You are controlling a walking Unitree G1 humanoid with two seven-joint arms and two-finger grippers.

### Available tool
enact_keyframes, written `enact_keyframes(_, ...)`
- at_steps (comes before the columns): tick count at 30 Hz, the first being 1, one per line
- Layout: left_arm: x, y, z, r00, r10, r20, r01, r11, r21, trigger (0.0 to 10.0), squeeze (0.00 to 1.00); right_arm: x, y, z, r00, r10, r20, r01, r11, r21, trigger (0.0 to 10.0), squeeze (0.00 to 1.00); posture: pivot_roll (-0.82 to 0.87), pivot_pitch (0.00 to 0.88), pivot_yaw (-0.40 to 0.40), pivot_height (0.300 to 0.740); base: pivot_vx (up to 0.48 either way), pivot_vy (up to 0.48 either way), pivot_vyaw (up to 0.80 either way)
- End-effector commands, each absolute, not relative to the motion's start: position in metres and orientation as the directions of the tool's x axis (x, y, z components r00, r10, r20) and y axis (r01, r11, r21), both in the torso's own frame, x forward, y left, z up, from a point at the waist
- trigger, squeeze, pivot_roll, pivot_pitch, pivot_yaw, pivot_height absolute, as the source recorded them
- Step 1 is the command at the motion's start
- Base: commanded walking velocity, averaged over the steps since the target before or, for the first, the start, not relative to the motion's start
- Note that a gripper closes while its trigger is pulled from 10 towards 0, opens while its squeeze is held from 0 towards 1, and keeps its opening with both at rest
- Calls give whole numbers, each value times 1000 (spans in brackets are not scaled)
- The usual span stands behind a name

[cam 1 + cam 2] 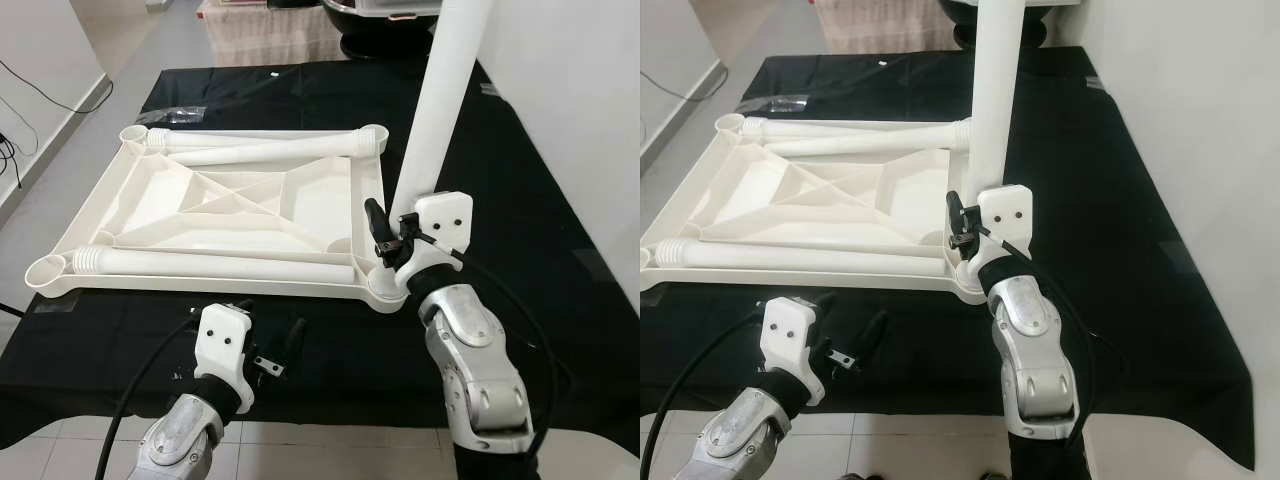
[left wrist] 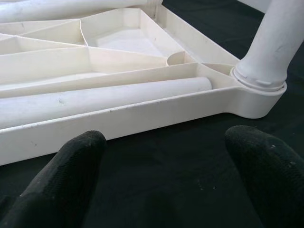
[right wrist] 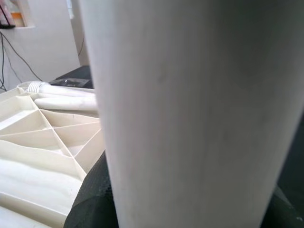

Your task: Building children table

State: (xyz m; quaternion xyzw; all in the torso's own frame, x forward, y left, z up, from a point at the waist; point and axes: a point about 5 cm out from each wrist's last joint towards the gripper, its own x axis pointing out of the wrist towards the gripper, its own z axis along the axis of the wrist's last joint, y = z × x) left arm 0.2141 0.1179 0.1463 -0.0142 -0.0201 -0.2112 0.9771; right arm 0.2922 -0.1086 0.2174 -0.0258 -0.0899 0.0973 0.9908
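The tabletop (image 1: 240,200) is lying upside down on the black-covered desk (image 1: 520,220), ribbed underside facing up, with round sockets at its corners. 1 white leg (image 1: 440,100) is standing upright in the near right corner socket (image 1: 385,290), its long axis running straight up and out of the top of both eye views. The right claw (image 1: 392,238) is gripping this leg just above the socket, its black fingers wrapped around the tube; in the right wrist view the leg (image 3: 194,114) is sitting very close to the lens.

3 more legs are lying loose inside the tabletop: 1 along the near edge (image 1: 215,264), 1 along the far edge (image 1: 240,139) and 1 slanting just beside that one (image 1: 270,152). All 3 are lying roughly crosswise in front of the robot.

The left claw (image 1: 268,345) is hovering low over the desk just in front of the tabletop's near rim, fingers (image 2: 66,175) spread apart and holding nothing. The near-edge leg is lying just beyond that rim, directly ahead of the left claw, so the left arm looks like the nearer one for picking it up; reaching over the rim across the leg's axis would probably suit the grasp.
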Motion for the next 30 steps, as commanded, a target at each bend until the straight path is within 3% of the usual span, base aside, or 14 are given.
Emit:
enact_keyframes(1,213,120,142,914,-404,30,404,915,-10,10000,0,294,-107,191,976,215,32,-214,977,-24,10000,0,27,167,16,740,0,0,0)
enact_keyframes(2,213,120,143,914,-405,31,405,914,-9,10000,0,291,-95,194,943,329,47,-330,943,32,10000,0,27,171,19,740,0,0,0)
enact_keyframes(3,213,120,143,914,-405,31,405,914,-9,10000,0,291,-95,194,943,329,47,-330,943,32,10000,0,27,171,19,740,0,0,0)
enact_keyframes(4,213,120,143,913,-407,31,408,913,-10,10000,0,292,-90,203,875,472,102,-479,877,46,10000,1000,27,175,20,740,0,0,0)
enact_keyframes(10,213,118,144,909,-416,32,417,909,-13,10000,0,301,-99,218,742,653,154,-658,753,-21,10000,1000,33,183,20,740,0,0,0)
enact_keyframes(11,211,117,145,902,-429,36,430,903,-13,10000,0,310,-106,225,632,765,123,-760,643,-92,10000,529,38,189,17,740,0,0,0)
enact_keyframes(14,210,116,146,899,-436,39,437,899,-11,10000,0,314,-109,226,598,795,105,-787,607,-114,10000,529,38,189,17,740,0,0,0)
enact_keyframes(15,208,114,148,887,-459,48,460,888,-4,10000,0,318,-112,228,565,820,86,-810,572,-131,10000,0,47,196,11,740,0,0,0)
enact_keyframes(24,177,105,185,746,-653,130,647,757,84,10000,0,349,-127,239,435,900,18,-896,434,-94,10000,0,99,202,-3,740,0,0,0)
enact_keyframes(25,172,105,189,738,-661,132,655,750,96,10000,0,351,-127,239,415,910,21,-906,415,-76,4941,0,107,196,0,740,0,0,0)
enact_keyframes(27,169,105,191,737,-663,132,656,748,101,10000,0,353,-128,239,398,917,22,-915,398,-65,4941,0,107,196,0,740,0,0,0)
enact_keyframes(28,168,105,194,742,-657,134,649,754,105,10000,0,354,-127,238,376,926,21,-925,377,-48,2000,0,114,190,5,740,0,0,0)
enact_keyframes(29,168,105,194,742,-657,134,649,754,105,10000,0,354,-127,238,376,926,21,-925,377,-48,2000,0,114,190,5,740,0,0,0)
enact_keyframes(30,166,106,198,755,-640,142,630,769,110,10000,0,355,-129,235,353,935,7,-935,353,-40,0,0,119,185,5,740,0,0,0)
